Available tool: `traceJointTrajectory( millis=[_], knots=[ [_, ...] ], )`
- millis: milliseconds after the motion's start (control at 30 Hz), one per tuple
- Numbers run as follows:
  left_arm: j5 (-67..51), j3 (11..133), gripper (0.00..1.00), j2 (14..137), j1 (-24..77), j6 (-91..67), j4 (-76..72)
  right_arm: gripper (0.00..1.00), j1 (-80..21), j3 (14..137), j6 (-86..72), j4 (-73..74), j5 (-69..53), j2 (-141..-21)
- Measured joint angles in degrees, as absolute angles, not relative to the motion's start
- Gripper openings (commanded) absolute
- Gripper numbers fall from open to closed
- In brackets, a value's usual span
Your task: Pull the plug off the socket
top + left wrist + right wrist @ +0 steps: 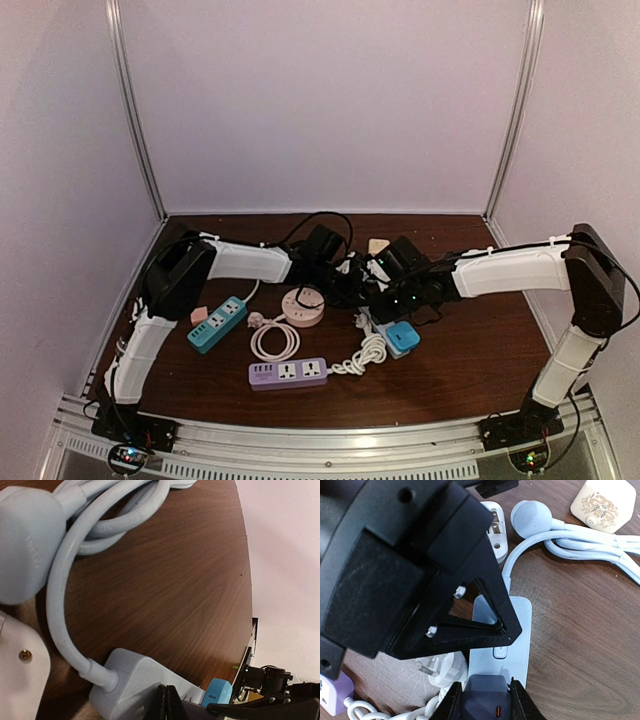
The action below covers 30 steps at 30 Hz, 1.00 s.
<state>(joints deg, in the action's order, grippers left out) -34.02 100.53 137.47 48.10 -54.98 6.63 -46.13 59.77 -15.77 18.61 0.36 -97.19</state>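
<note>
Jaws of the right gripper (485,696) were clamped on the dark plug (482,709), one finger on each side of its body. The plug sat seated in the near end of a pale grey socket strip (502,630) that ran straight ahead of those jaws on the brown surface (580,645).

Just beyond them the left gripper (509,629) came down over the same strip, its black tip touching the strip's top near the switch. In the left wrist view its jaws looked pressed together, with only a thin seam between the fingers (170,705), and held nothing.

Ahead of the right jaws, past the strip's far end, lay a pale blue plug (530,519) with its looped cable (590,542), a white plug (495,530) just to its left, and a cream cube adapter (602,502) to the right. A purple strip (330,695) showed at the left of the right jaws, with a second white plug (442,672) between the two.

From above, a teal strip (217,323) and a pink round socket (303,307) lay on the left gripper's side, apart from both jaws.
</note>
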Motion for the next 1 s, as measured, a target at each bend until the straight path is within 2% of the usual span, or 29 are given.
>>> traceJointTrajectory(
  millis=[667,733,1000],
  knots=[
    [-33.41,99.00,0.03,136.99,48.12,-51.77,5.63,0.07,-46.30,61.58,-15.33,21.45,1.13,-97.19],
    [-33.26,99.00,0.03,136.94,48.12,-51.53,5.74,0.08,-46.65,61.67,-15.20,21.61,1.30,-97.19],
    [-33.23,99.00,0.03,136.90,48.21,-50.81,5.89,0.24,-46.96,61.67,-15.18,21.91,1.96,-97.21]
  ],
)
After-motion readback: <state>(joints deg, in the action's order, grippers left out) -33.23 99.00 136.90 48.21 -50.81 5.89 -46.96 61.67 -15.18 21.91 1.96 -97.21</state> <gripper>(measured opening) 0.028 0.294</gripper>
